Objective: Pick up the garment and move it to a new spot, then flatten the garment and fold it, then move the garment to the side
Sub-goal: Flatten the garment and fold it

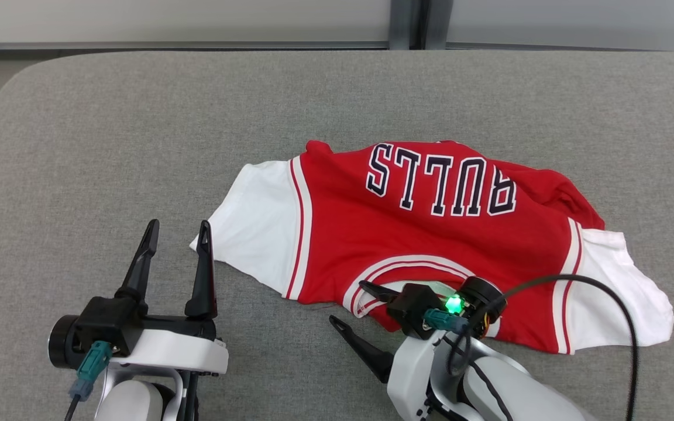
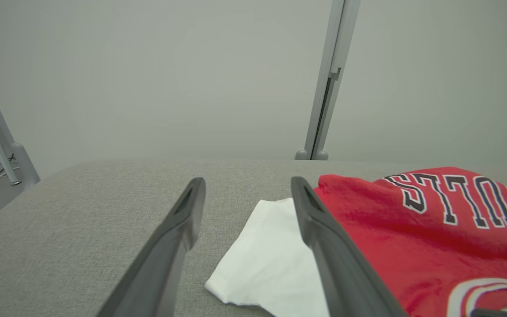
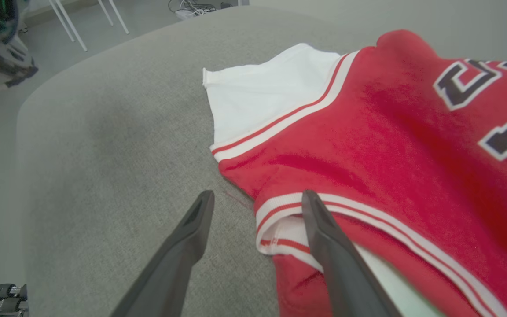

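Jersey: spread on grey pad, right of centre, lettering upside down, collar nearest the robot.
Left gripper: wide, empty, just beside white sleeve, one finger at its corner.
Right gripper: wide, empty, one finger over collar, other over bare pad.

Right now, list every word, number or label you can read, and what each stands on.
"BULLS": black, white-edged letters across the red body of the garment, upside down in the head view.
Right wrist view: cut-off parts of those letters, not readable there.
Nothing else is readable.
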`<state>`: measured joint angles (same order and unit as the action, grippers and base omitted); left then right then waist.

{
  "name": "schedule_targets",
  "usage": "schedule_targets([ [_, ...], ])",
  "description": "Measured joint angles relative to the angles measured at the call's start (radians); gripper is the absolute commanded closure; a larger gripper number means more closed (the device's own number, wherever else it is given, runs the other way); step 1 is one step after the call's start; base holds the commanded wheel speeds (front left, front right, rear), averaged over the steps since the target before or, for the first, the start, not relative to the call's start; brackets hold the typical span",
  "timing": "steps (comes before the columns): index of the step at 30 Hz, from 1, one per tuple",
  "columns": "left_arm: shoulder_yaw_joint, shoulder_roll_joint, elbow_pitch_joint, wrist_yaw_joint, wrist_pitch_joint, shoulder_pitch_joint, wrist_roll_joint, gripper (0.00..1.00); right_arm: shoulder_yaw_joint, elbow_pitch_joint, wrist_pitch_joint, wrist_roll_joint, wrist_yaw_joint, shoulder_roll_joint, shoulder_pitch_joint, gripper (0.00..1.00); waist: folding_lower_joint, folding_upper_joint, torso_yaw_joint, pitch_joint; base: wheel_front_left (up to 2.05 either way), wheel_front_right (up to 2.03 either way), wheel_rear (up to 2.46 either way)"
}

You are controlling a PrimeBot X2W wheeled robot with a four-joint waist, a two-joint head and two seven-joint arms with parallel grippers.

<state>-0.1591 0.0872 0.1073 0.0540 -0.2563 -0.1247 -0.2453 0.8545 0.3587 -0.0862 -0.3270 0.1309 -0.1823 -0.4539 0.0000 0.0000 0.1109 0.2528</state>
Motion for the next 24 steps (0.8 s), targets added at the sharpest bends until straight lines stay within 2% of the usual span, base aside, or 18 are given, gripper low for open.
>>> schedule_targets([
  [8,0.002,-0.007,0.013,-0.002,-0.004,-0.033,-0.002,0.00,0.143,0.177,-0.083,-0.023,0.000,0.030,-0.162,0.00,0.0000,0.0000,0.011,0.045,0.00,0.00,0.00],
  [9,0.003,-0.008,0.015,-0.003,-0.004,-0.034,-0.002,0.00,0.156,0.189,-0.089,-0.027,0.000,0.035,-0.175,0.45,0.0000,0.0000,0.010,0.048,0.00,0.00,0.00],
  [10,0.005,-0.008,0.017,-0.004,-0.004,-0.036,-0.002,0.00,0.165,0.197,-0.089,-0.037,0.000,0.040,-0.190,0.60,0.0000,0.0000,0.009,0.050,0.00,0.00,0.00],
  [11,0.006,-0.009,0.017,-0.004,-0.004,-0.040,-0.002,0.00,0.172,0.204,-0.082,-0.043,0.000,0.043,-0.203,0.90,0.0000,0.0000,0.006,0.052,0.00,0.00,0.00],
  [12,0.007,-0.010,0.017,-0.004,-0.005,-0.044,-0.001,0.00,0.175,0.209,-0.077,-0.048,0.000,0.046,-0.212,1.00,0.0000,0.0001,0.004,0.054,0.00,0.00,0.00],
  [18,0.018,-0.012,0.013,-0.005,-0.005,-0.044,0.003,0.00,0.160,0.192,0.001,-0.078,0.000,0.063,-0.237,1.00,0.0000,0.0000,-0.014,0.049,0.00,0.00,0.00],
  [24,0.027,-0.014,0.008,-0.009,-0.005,-0.043,0.013,0.00,0.053,0.092,0.088,-0.110,0.000,0.066,-0.249,1.00,0.0000,0.0000,-0.045,0.036,0.00,0.00,0.00],
])
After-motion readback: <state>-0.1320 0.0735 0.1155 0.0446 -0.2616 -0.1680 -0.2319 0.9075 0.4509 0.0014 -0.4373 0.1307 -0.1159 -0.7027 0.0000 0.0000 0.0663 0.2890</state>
